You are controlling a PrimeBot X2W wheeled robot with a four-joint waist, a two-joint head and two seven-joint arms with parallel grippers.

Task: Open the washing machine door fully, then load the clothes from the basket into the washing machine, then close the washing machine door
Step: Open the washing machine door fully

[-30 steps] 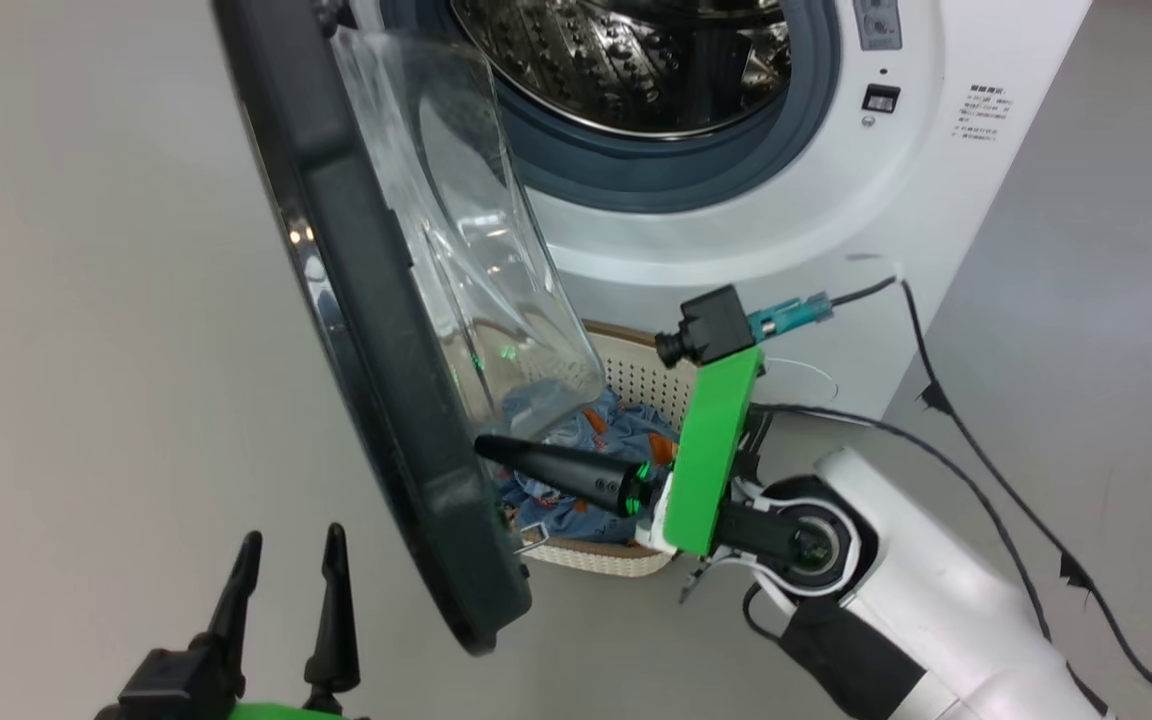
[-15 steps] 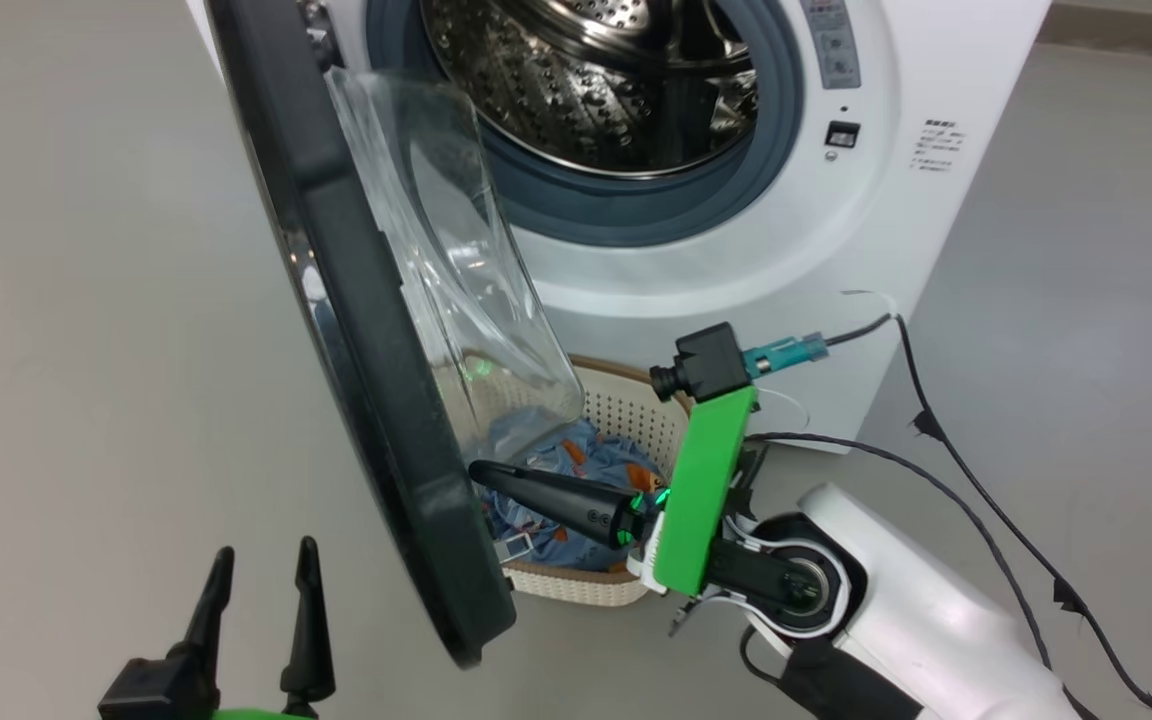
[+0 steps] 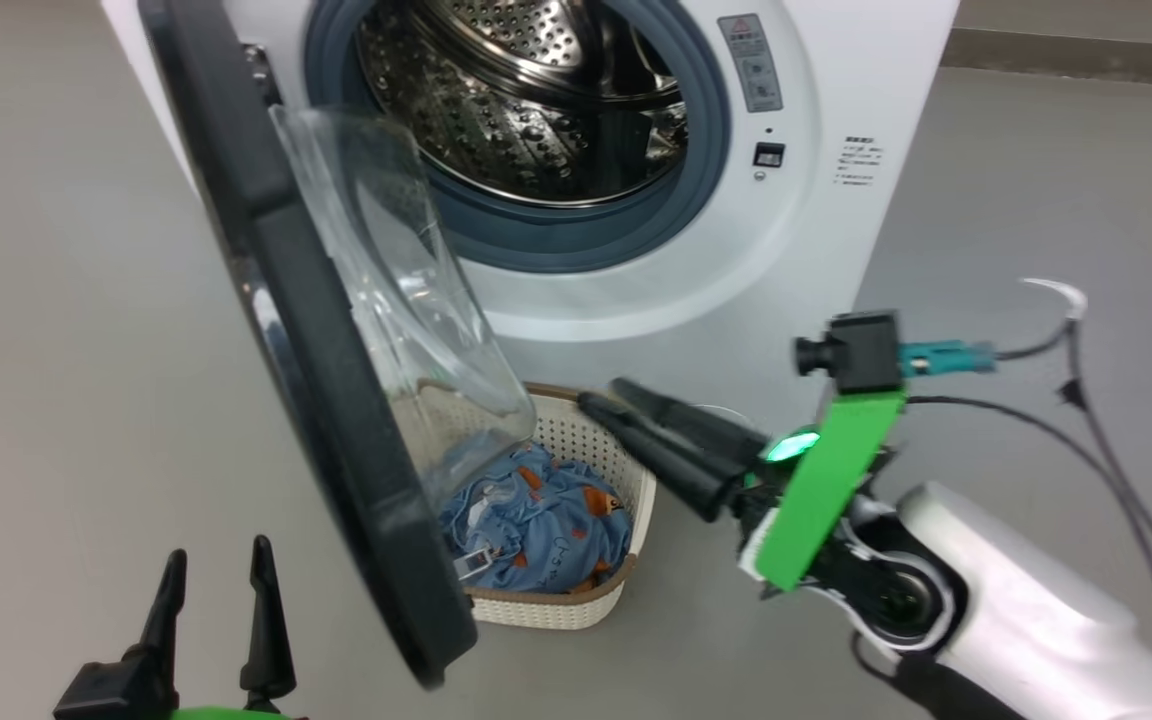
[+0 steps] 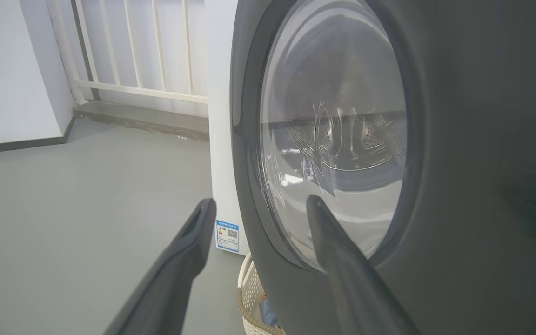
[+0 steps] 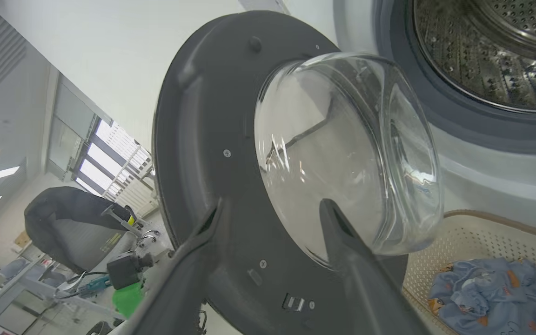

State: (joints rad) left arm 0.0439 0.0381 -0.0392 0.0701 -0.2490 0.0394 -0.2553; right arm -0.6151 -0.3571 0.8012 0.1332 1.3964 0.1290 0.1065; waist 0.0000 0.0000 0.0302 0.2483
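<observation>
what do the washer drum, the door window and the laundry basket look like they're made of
Shiny perforated silver drum: likely polished steel, with mirror glints and punched holes. Bulging clear door window: glass or clear plastic, transparent with sharp reflections; unclear which. Cream perforated basket: probably matte moulded plastic, with an even hole grid and brown woven-look rim.

Washing machine door (image 3: 336, 470) juts out edge-on, its glass bowl (image 3: 406, 300) hanging over the left half of the basket (image 3: 546, 607). From the right, the way to the clothes (image 3: 536, 520) is open. Above, the drum (image 3: 516, 110) mouth gapes unblocked.
</observation>
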